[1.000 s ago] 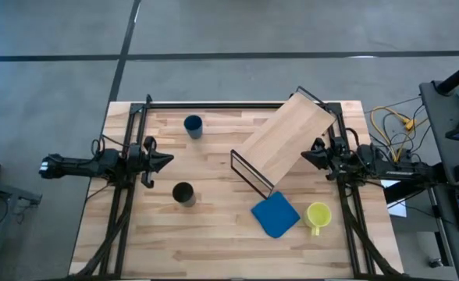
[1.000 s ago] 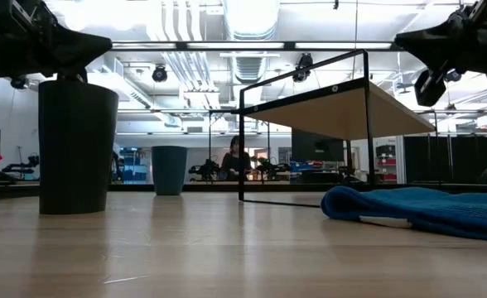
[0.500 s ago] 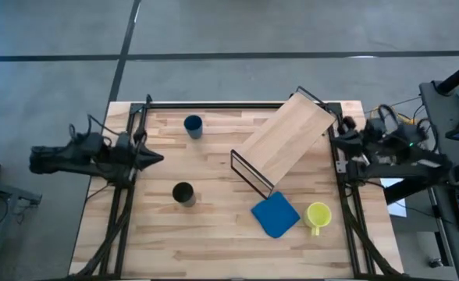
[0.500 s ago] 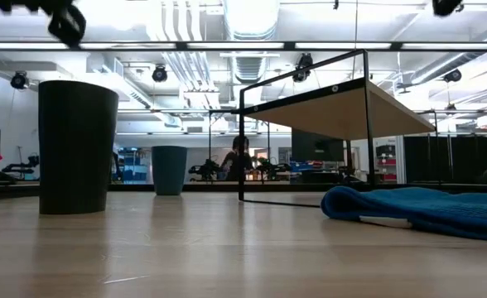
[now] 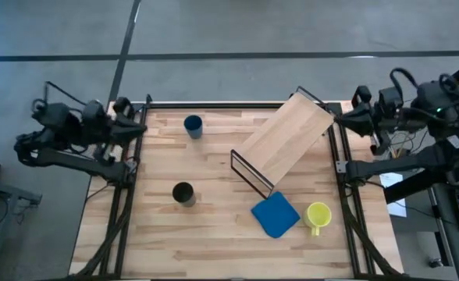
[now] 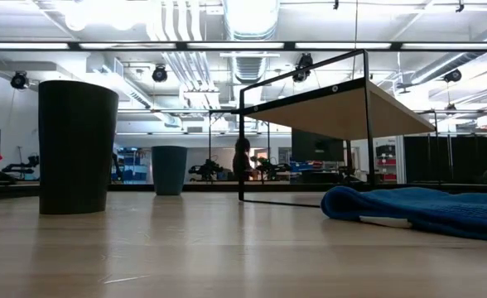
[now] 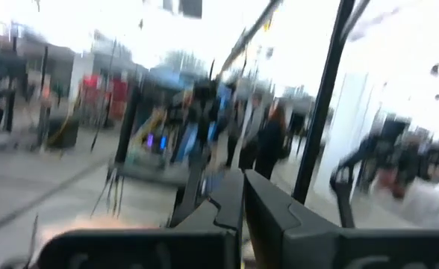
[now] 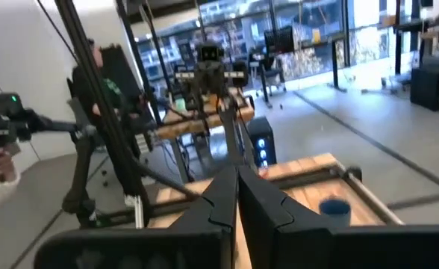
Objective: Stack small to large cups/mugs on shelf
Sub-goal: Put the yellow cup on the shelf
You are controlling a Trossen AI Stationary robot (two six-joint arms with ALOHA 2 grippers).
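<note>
Both arms are pulling back off the surface: the left gripper [image 5: 138, 127] and right gripper [image 5: 342, 117] now hang at the far corners, fingers pressed together, holding nothing. The black cup [image 5: 183, 193], dark blue cup [image 5: 193, 125] and yellow mug [image 5: 318, 215] are sitting untouched; the shelf [image 5: 284, 138] is bare, so stacking has not begun.

The shelf [image 5: 285, 143], a long light-wood board on a thin black metal frame, stands diagonally across the table's middle, 1 end near the far right corner. 3 cups stand upright and apart on the tabletop, none on the shelf. The dark blue cup [image 5: 193, 126] sits near the far edge, the taller black cup [image 5: 183, 193] nearer the front, left of the shelf. The yellow mug [image 5: 318, 215], handle pointing forward, stands front right.
</note>
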